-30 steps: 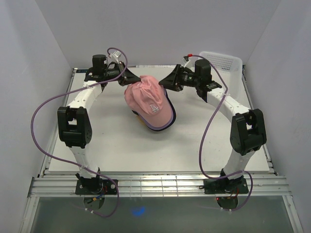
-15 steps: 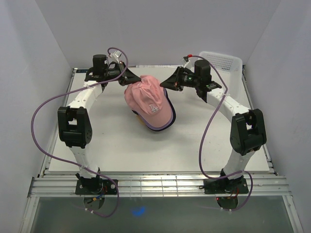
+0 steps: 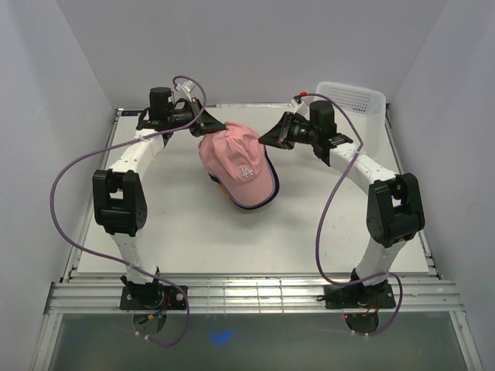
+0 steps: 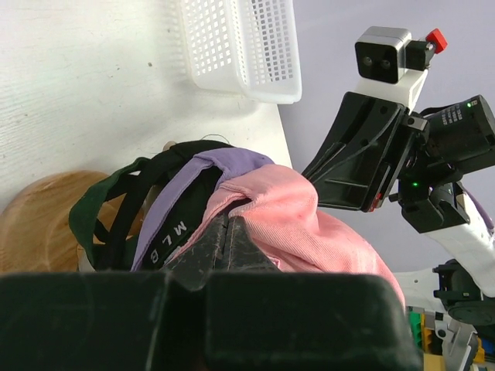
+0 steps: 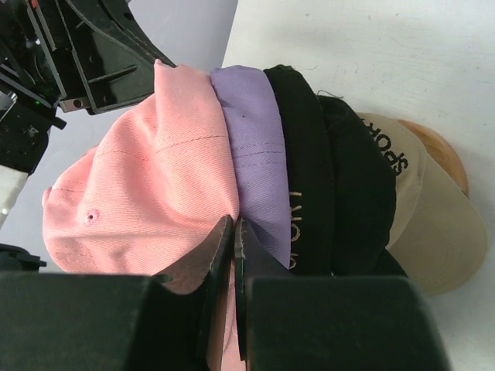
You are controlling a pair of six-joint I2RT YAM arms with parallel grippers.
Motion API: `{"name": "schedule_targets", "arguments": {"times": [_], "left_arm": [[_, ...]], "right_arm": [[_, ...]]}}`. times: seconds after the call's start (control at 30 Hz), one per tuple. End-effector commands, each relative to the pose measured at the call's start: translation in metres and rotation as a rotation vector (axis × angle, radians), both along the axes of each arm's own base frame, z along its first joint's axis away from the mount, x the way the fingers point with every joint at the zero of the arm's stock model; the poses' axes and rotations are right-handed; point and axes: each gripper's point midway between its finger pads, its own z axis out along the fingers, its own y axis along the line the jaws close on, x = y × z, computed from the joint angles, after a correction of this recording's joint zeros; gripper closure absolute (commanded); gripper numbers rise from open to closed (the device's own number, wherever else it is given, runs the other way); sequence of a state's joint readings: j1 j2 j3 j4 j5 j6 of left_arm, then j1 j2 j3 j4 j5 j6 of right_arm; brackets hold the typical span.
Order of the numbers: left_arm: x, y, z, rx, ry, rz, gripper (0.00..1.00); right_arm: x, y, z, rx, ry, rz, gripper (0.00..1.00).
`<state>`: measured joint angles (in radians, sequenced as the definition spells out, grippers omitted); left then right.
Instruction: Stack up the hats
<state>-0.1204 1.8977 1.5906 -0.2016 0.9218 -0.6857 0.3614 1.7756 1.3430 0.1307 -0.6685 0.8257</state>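
Since a second ago the right gripper [image 3: 264,141] has gone from half open to fully closed. Its tips are at the rim of the pink cap [image 3: 236,158] where it meets the lavender cap [image 5: 251,131] — whether any cloth sits between them cannot be told. The pink crown now sits a little lower and rounder. The left gripper [image 3: 203,128] is as before, closed on the pink cap's back edge. The pile rests on a wooden stand [image 5: 445,151] mid-table, toward the far edge, and a white basket [image 3: 352,97] stands in the far right corner. Writing: a white "LA" on the pink front, "MLB" on the black cap, "SPOR" on the tan cap [image 5: 433,232].
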Motion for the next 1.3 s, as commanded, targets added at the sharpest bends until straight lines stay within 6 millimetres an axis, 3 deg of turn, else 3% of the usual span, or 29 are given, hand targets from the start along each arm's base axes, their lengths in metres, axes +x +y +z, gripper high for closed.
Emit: {"name": "schedule_targets", "arguments": {"times": [0.0,0.3,0.5,0.6,0.67,0.8,0.83,0.87,0.9,0.93,1.0,1.03,1.1,1.17,1.2,1.27], "left_arm": [[0.005,0.006,-0.037,0.07,0.044,0.046,1.0],[0.004,0.021,-0.057,0.082,0.062,0.072,1.0],[0.008,0.029,-0.039,0.086,0.018,0.082,1.0],[0.015,0.045,-0.013,0.082,-0.024,0.13,0.76],[0.018,0.056,-0.001,0.079,-0.029,0.168,0.55],[0.019,0.069,0.032,0.065,-0.072,0.223,0.33],[0.024,0.09,0.037,0.056,-0.076,0.275,0.27],[0.023,0.096,0.041,0.047,-0.075,0.296,0.23],[0.022,0.101,0.046,0.022,-0.059,0.319,0.23],[0.019,0.109,0.064,0.001,-0.107,0.342,0.24],[0.012,0.116,0.069,-0.042,-0.079,0.372,0.26],[0.006,0.123,0.088,-0.064,-0.126,0.389,0.29],[-0.007,0.125,0.085,-0.115,-0.092,0.385,0.32],[-0.027,0.126,0.107,-0.194,-0.107,0.383,0.41],[-0.037,0.125,0.088,-0.217,-0.051,0.389,0.42],[-0.059,0.119,0.097,-0.268,-0.058,0.375,0.48]], "right_arm": [[0.005,-0.019,-0.043,-0.121,0.044,-0.06,0.92],[0.005,-0.031,-0.065,-0.219,0.059,-0.093,0.92],[0.006,-0.032,-0.047,-0.224,0.023,-0.094,0.92],[0.007,-0.032,-0.037,-0.223,0.013,-0.088,0.92],[0.006,-0.031,-0.033,-0.219,0.01,-0.081,0.92],[0.005,-0.029,-0.024,-0.208,0.002,-0.073,0.92],[0.004,-0.029,-0.022,-0.205,-0.001,-0.072,0.92],[0.004,-0.029,-0.02,-0.203,-0.001,-0.072,0.92],[0.003,-0.029,-0.019,-0.2,-0.002,-0.071,0.92],[0.003,-0.029,-0.018,-0.199,-0.004,-0.07,0.92],[0.002,-0.029,-0.017,-0.198,-0.007,-0.072,0.92],[0.001,-0.029,-0.017,-0.196,-0.001,-0.072,0.92],[0.0,-0.028,-0.017,-0.192,0.002,-0.066,0.92],[-0.002,-0.029,-0.018,-0.191,0.005,-0.071,0.92],[-0.003,-0.029,-0.018,-0.19,0.006,-0.073,0.92],[-0.006,-0.029,-0.018,-0.188,0.007,-0.074,0.92]]}}
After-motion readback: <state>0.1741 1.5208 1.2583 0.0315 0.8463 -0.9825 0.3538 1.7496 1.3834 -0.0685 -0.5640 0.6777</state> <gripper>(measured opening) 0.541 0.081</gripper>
